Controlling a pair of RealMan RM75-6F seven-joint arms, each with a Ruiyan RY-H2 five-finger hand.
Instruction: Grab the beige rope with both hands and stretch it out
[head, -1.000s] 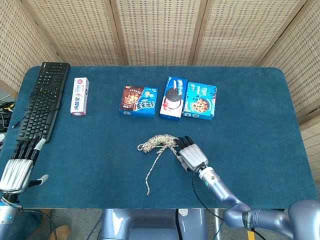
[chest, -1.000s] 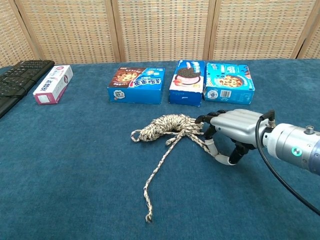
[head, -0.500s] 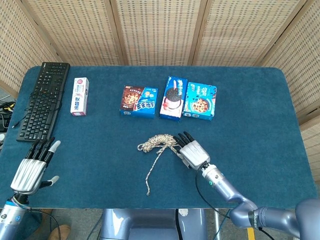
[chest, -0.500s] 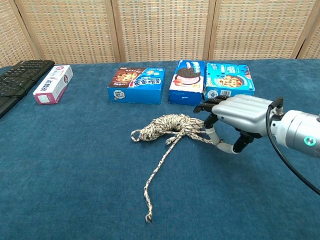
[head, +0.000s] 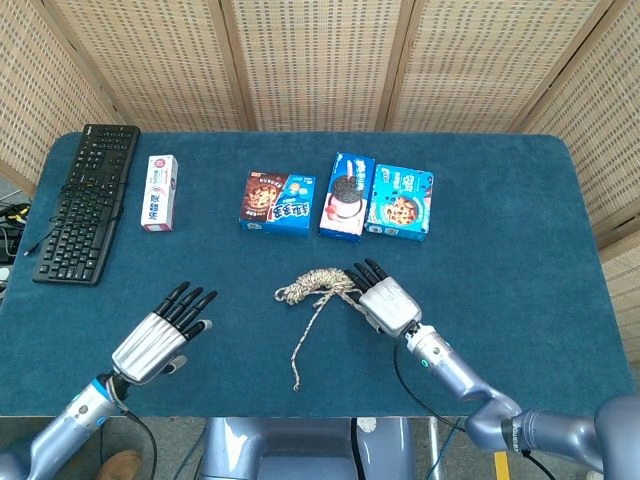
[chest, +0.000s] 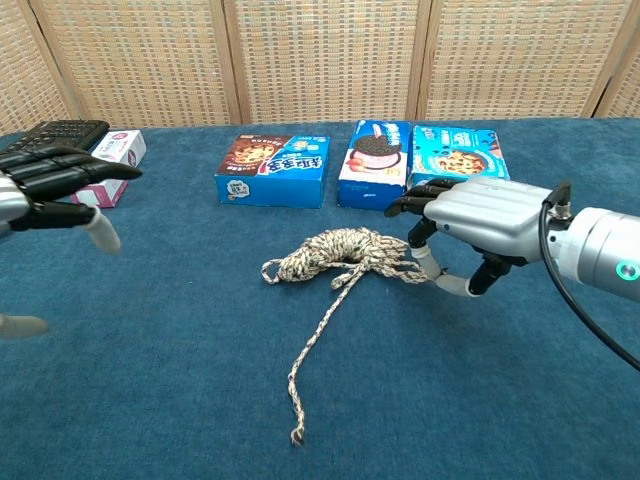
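Right hand (head: 386, 303) at right end of beige rope (head: 318, 284), fingers bent over it, thumb under; looks like touching rope, hard to tell if it grips. Left hand (head: 160, 333) flat, fingers spread, holds nothing, well left of rope. Rope bunched mid table (head: 500, 220), one loose end trails toward near edge. Far side: brown cookie box (head: 277, 203), Oreo box (head: 346, 195), blue cookie box (head: 401, 202) in row. Toothpaste box (head: 158, 192) and keyboard (head: 88, 199) at far left.
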